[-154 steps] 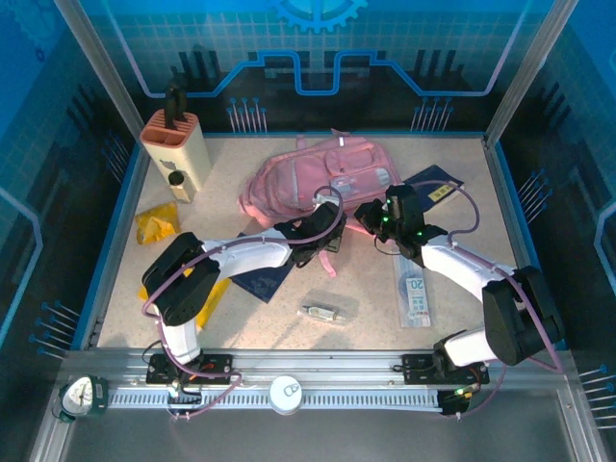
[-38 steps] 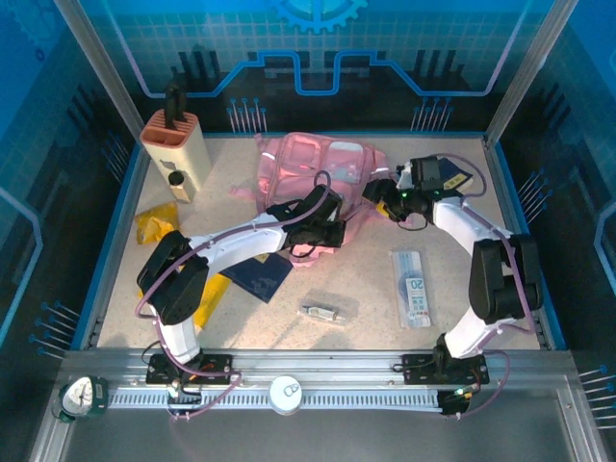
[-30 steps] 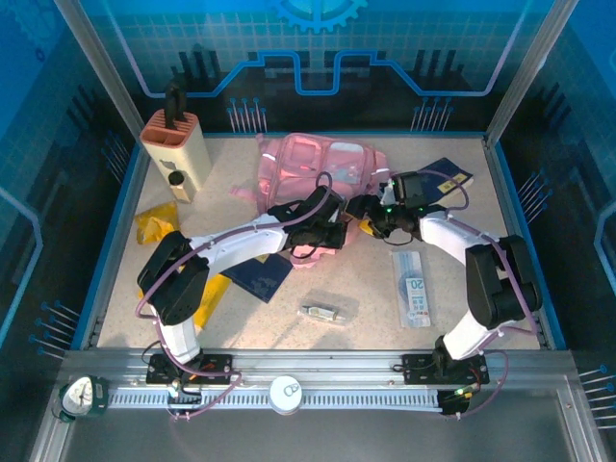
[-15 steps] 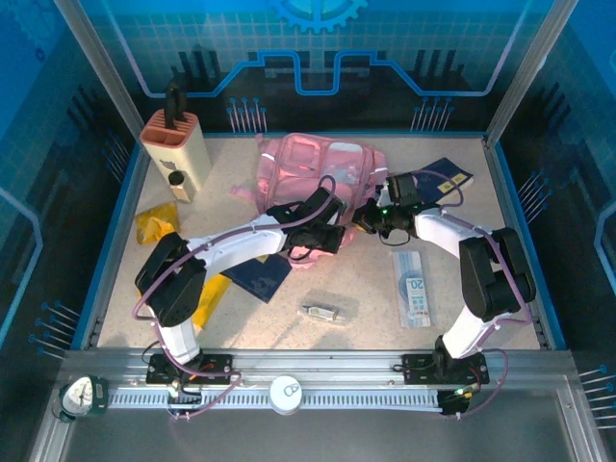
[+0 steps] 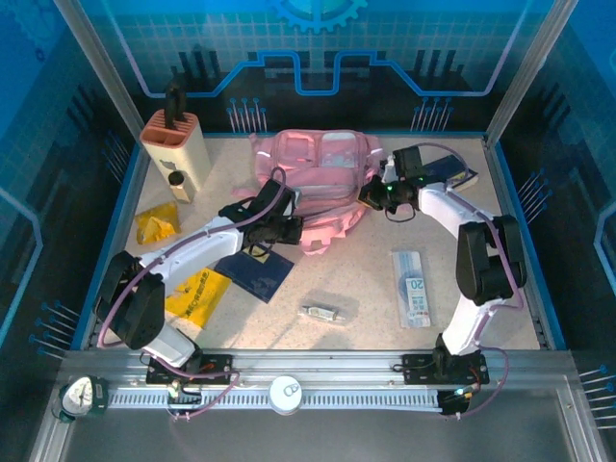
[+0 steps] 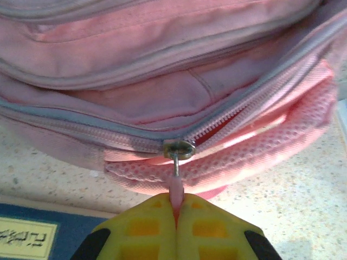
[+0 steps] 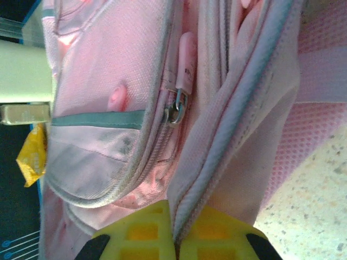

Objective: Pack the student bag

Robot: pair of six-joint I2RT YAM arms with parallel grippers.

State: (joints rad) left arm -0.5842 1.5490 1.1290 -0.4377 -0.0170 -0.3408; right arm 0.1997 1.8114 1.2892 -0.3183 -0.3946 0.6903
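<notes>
The pink student bag lies at the back middle of the table. My left gripper is at its near left side. In the left wrist view my left gripper is shut on the pink zip pull, which hangs from the metal slider; the zip gapes open to the right of the slider. My right gripper is at the bag's right edge. In the right wrist view my right gripper is shut on a piped fabric edge of the student bag, beside another zip slider.
A beige holder with a black top stands at the back left. Yellow packets and a dark blue booklet lie near the left arm. A ruler packet, a small metal item and another blue booklet lie to the right.
My left gripper has drawn the zip pull leftward along the bag's near side. My right gripper has shut on the bag's right edge and shifted slightly back.
</notes>
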